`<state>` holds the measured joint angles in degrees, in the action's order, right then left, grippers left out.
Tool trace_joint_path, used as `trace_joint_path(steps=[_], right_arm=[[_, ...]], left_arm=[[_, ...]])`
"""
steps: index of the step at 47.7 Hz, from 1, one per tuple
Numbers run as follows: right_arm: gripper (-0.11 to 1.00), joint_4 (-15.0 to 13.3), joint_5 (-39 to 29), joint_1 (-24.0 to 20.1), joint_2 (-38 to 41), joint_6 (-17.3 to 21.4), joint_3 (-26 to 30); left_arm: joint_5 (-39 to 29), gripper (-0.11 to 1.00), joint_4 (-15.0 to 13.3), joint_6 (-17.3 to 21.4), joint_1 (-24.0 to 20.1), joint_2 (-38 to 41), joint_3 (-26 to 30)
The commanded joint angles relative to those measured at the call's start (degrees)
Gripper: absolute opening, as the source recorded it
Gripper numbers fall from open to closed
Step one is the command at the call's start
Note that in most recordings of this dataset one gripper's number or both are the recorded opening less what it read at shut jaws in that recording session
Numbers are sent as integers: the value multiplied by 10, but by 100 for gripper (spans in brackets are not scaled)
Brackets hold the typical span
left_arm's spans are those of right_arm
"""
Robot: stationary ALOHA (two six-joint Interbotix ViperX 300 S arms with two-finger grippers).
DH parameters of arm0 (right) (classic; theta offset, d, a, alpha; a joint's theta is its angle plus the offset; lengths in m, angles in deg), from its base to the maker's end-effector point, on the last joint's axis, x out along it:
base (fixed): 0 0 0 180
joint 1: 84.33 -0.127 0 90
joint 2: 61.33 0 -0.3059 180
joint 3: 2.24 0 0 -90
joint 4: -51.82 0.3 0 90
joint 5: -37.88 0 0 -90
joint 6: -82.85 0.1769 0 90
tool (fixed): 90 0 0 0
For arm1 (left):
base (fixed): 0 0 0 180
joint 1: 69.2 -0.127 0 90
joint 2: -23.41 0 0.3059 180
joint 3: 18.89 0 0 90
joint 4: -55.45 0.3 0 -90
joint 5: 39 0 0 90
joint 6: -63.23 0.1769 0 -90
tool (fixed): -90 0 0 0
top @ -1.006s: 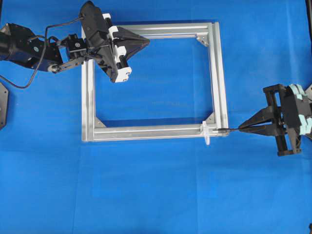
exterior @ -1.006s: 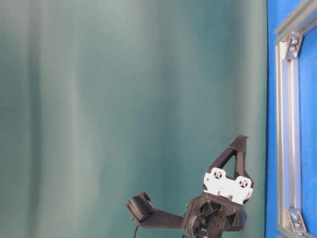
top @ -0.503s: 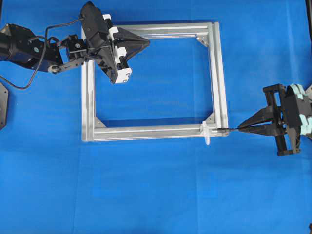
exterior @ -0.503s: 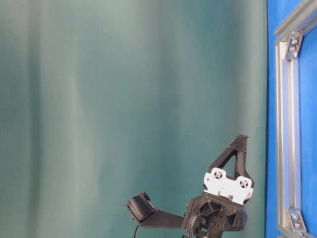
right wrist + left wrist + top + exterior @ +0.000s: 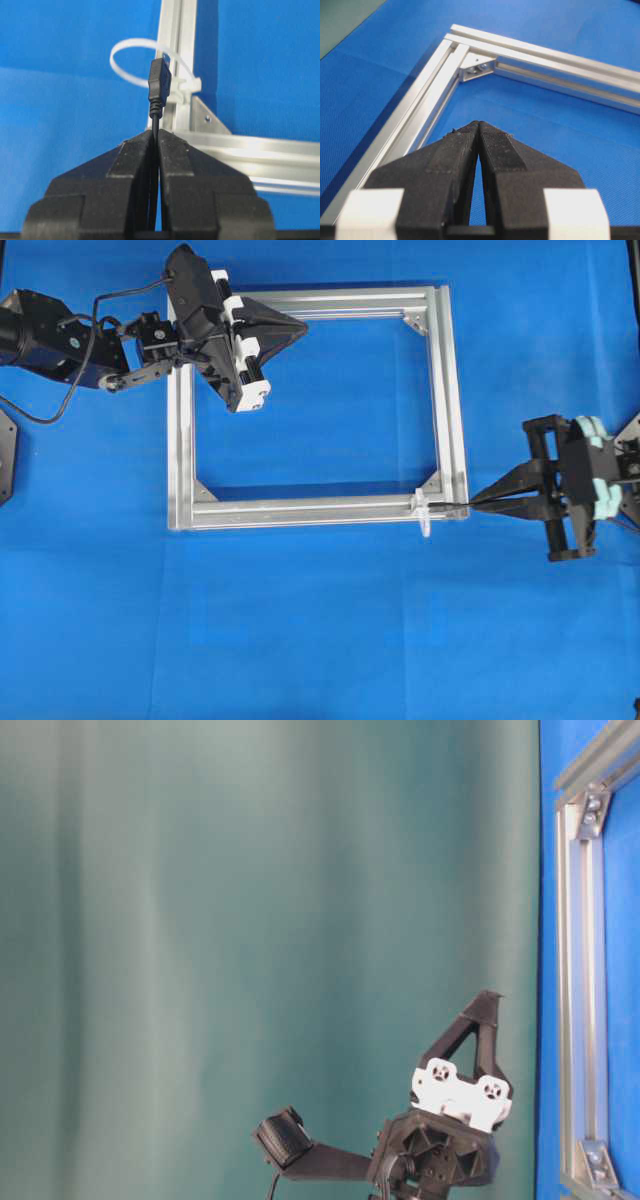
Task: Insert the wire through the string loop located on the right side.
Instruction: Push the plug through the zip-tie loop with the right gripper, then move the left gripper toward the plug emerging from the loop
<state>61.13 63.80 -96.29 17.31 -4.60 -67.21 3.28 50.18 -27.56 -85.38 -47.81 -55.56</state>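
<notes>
Blue cloth table (image 5: 320, 640), teal backdrop behind. The right gripper (image 5: 156, 134) is pinched tight on the thin black wire (image 5: 155, 122), its small black plug standing just in front of the white, near-translucent string loop (image 5: 131, 64) clipped to the square silver aluminium frame (image 5: 447, 390), bottom-right corner. The left gripper (image 5: 478, 125) hovers pressed together, empty, over the frame's top-left corner.

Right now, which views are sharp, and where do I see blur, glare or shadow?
Right wrist view: the wire plug is sharp, the loop behind it slightly soft, and the frame rail glares white. Left wrist view: the left gripper is crisp, with soft shadow along the frame. Overhead view: even light, the loop tiny and faint. Table-level view: mostly blank green backdrop.
</notes>
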Motion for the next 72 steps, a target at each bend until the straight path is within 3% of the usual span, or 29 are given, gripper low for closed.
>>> trace_joint_path(steps=[1, 21, 40, 54, 72], right_arm=[[-3, 1, 22, 1, 21, 0, 22], [-3, 1, 41, 1, 110, -1, 89], [-3, 1, 41, 2, 113, -1, 90], [-3, 1, 41, 2, 113, -1, 90], [-3, 1, 41, 2, 113, -1, 89]], left_arm=[[4, 1, 2, -1, 1, -16, 5], [4, 1, 2, -1, 2, -16, 6], [3, 1, 2, -3, 18, -16, 5], [3, 1, 2, -4, 105, -20, -16], [3, 1, 3, -13, 247, -34, -49]])
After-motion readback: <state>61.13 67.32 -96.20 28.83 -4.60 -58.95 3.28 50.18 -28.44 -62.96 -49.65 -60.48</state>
